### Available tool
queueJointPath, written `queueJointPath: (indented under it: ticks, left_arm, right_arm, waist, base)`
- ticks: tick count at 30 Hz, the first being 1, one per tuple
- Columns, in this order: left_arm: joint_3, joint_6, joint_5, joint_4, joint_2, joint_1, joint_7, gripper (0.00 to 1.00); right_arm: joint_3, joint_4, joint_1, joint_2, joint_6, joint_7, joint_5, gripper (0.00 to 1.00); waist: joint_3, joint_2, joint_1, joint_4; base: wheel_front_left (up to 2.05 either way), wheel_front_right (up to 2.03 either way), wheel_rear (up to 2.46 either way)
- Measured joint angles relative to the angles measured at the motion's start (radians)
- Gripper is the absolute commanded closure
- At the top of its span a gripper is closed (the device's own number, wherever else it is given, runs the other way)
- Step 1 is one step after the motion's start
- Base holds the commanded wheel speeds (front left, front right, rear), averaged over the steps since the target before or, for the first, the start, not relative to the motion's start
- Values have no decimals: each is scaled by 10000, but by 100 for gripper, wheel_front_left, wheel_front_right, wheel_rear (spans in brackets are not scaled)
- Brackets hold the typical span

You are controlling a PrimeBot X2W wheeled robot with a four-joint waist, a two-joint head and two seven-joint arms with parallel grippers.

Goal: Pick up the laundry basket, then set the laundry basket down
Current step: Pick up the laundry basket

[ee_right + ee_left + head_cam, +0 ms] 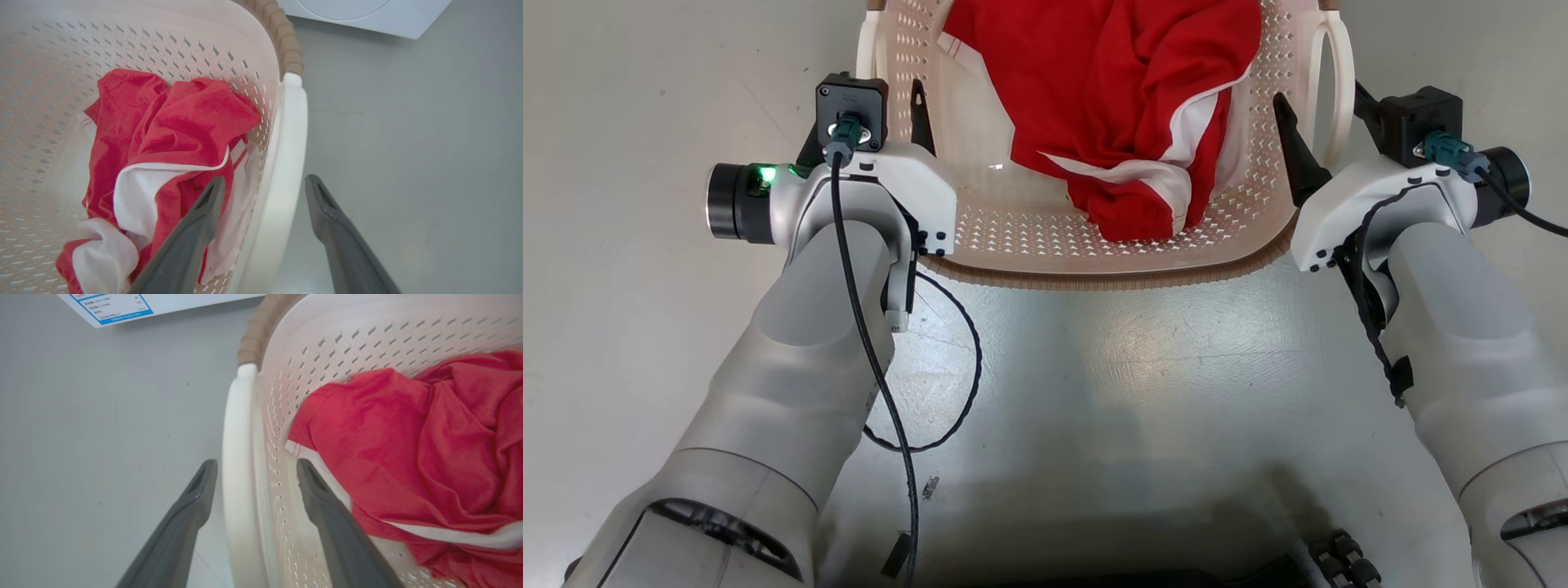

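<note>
The left gripper [255, 473], fingers spread, straddles the left white loop handle [237, 449] of the cream-white perforated plastic laundry basket [1029, 229] with a brown woven-look rim. The basket lies between both arms over the grey floor [1135, 367] and holds a crumpled red-and-white garment [1111, 98]. The right gripper [265, 185], likewise spread, straddles the right handle [286, 155].

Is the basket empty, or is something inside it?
Not empty: a crumpled red and white garment lies inside the laundry basket, against its perforated walls.
</note>
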Motion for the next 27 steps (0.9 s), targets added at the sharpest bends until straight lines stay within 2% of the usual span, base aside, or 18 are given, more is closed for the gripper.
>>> queueJointPath:
  ticks: [6,7,8,16,27]
  left_arm:
    - [-15,6,0,54,0,-30,0,0]
    - [-15,-8,-6,67,0,-52,0,53]
    - [-40,-52,-2,102,-2,-73,2,100]
    - [-211,-86,-81,151,-38,-140,6,100]
    - [-441,-82,-529,265,-46,315,13,100]
  right_arm:
    - [-12,-42,3,-2,0,-2,12,0]
    - [-21,-73,5,0,0,-4,19,69]
    - [13,-40,2,-2,0,-6,19,100]
    - [-142,199,20,44,-2,-4,194,100]
    - [35,894,101,217,-2,-6,318,100]
  waist:
    - [10,0,0,-56]
    - [11,0,0,-64]
    - [3,0,0,-69]
    - [-108,0,0,-66]
    - [-825,0,0,-66]
  base:
    - [0,0,0]
    - [0,0,0]
    - [0,0,0]
    - [0,0,0]
    - [0,0,0]
